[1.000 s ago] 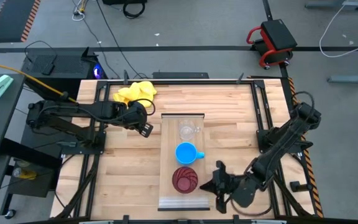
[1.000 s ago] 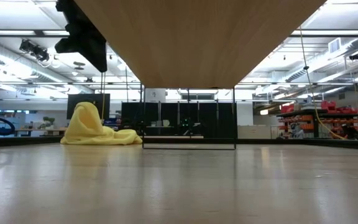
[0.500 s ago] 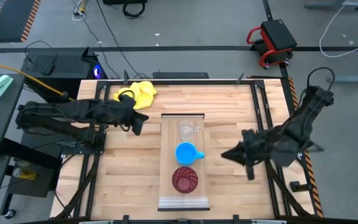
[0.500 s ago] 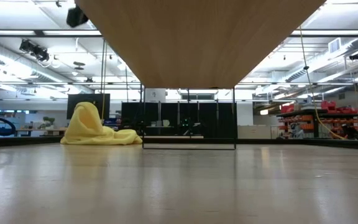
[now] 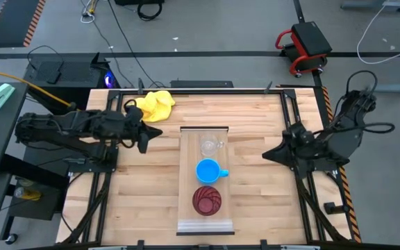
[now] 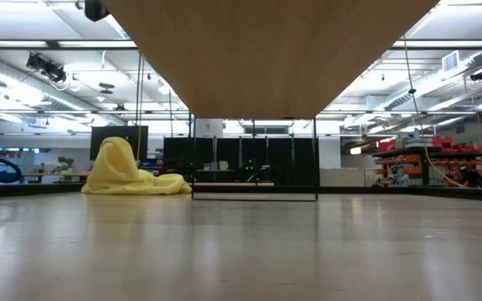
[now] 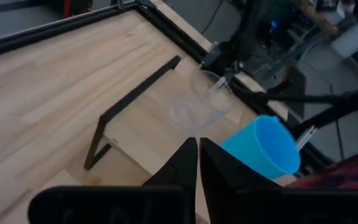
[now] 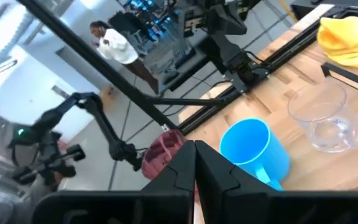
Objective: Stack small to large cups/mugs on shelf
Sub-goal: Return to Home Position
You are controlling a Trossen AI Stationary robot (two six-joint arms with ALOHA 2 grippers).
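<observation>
A long pale wooden shelf board [image 5: 187,212] stands on thin black legs above the slatted wooden tabletop [image 5: 255,114] and carries three vessels in a row. The small clear glass cup [image 5: 210,146] is at the far end, the bright blue mug [image 5: 207,171] in the middle with its handle toward the right arm, and the dark red tumbler [image 5: 206,200] nearest the front. The left hand [image 5: 155,132] hangs near the crumpled yellow cloth [image 5: 153,103], fingers pressed together. The right hand [image 5: 267,155], likewise pressed together, is well apart from the shelf.

Left claw [image 5: 153,132] closed, right claw [image 5: 267,155] closed, well apart
</observation>
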